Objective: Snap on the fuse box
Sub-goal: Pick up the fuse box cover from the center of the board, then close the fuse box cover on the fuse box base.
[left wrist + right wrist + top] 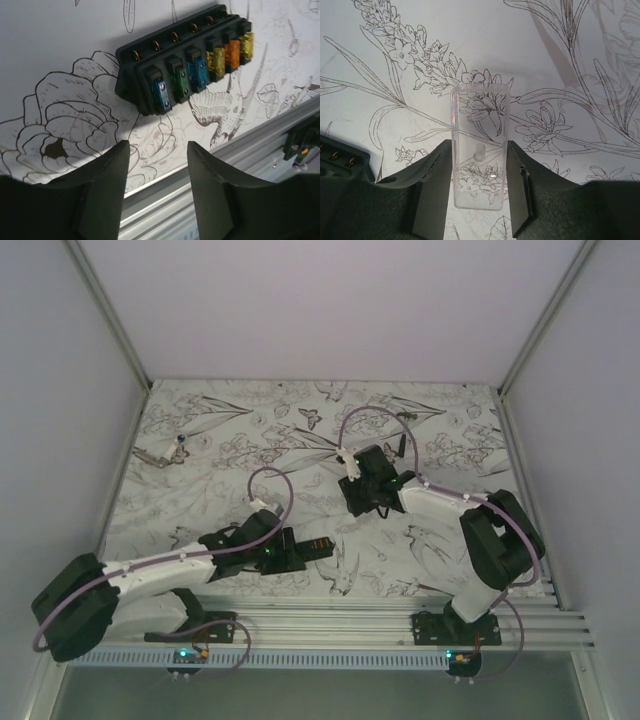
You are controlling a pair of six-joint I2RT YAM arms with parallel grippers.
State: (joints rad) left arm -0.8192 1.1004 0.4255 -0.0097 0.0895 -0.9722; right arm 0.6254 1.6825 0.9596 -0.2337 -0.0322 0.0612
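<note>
Fuse box [314,548] lies on the flower-printed surface [240,430] at lower centre of the overhead view, its long axis running roughly left to right. It sits just beyond the left hand [288,554], whose arm reaches low from the lower left. The left wrist view shows the row of blue, green, yellow and orange fuses, slanting up to the upper right. That hand's fingers [107,185] are apart, with nothing between them. Only the right wrist view reveals a clear cover [480,115], upright in frame and clamped in the right hand [479,150].
</note>
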